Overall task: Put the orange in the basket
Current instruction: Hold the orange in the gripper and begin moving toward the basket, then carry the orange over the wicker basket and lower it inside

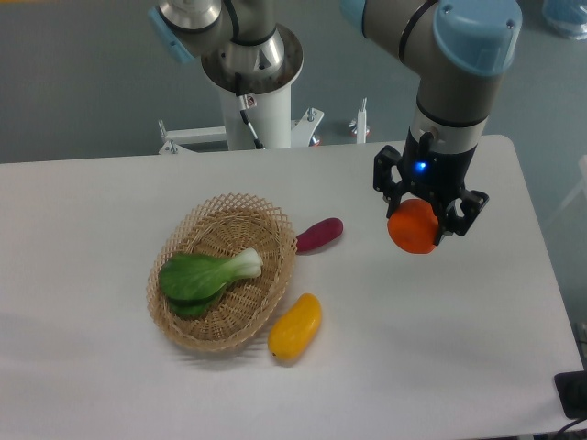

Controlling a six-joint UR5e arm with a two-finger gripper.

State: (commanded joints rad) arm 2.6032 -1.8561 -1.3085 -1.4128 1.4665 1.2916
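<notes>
The round bright orange hangs above the white table at the right, held between the black fingers of my gripper, which is shut on it. The oval wicker basket lies on the table well to the left of the gripper, with a green leafy vegetable inside it. The top of the orange is hidden by the gripper body.
A purple oblong vegetable lies just right of the basket's far rim. A yellow-orange mango-like fruit rests at the basket's near right side. The arm's base post stands behind the table's back edge.
</notes>
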